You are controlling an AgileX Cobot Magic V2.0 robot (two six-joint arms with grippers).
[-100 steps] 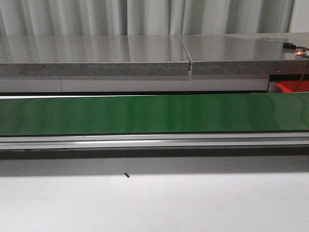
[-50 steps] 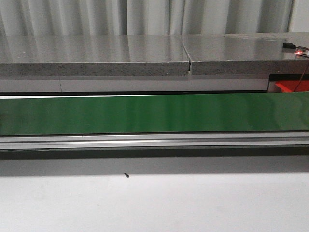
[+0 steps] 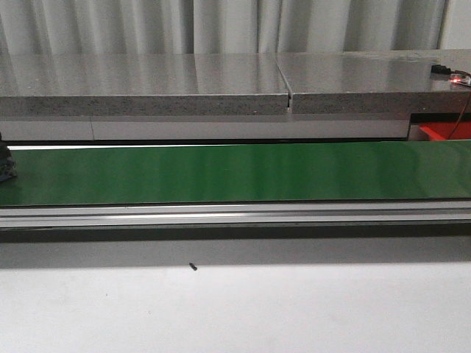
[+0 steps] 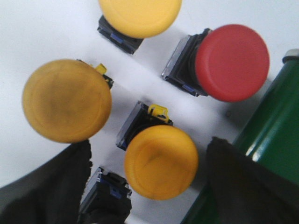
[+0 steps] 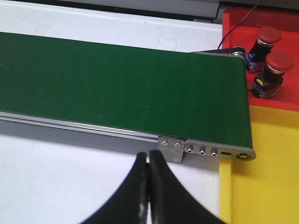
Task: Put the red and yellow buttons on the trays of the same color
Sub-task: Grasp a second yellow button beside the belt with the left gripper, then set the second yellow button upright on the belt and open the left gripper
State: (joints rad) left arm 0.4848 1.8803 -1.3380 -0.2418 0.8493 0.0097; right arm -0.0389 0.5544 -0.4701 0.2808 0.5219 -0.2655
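In the left wrist view my left gripper is open over a cluster of buttons on the white table. One yellow button lies between its black fingers, untouched. Two more yellow buttons and a red button lie beyond it. My right gripper is shut and empty above the white table, near the belt's end. The red tray holds two red buttons. The yellow tray lies next to it, bare where it shows.
A green conveyor belt runs across the table with a metal rail along its near side. A grey stone slab stands behind it. A black button base lies by the left finger. The belt's green edge borders the button cluster.
A small dark shape has come into the front view at the far left edge, over the belt. Nothing else differs.
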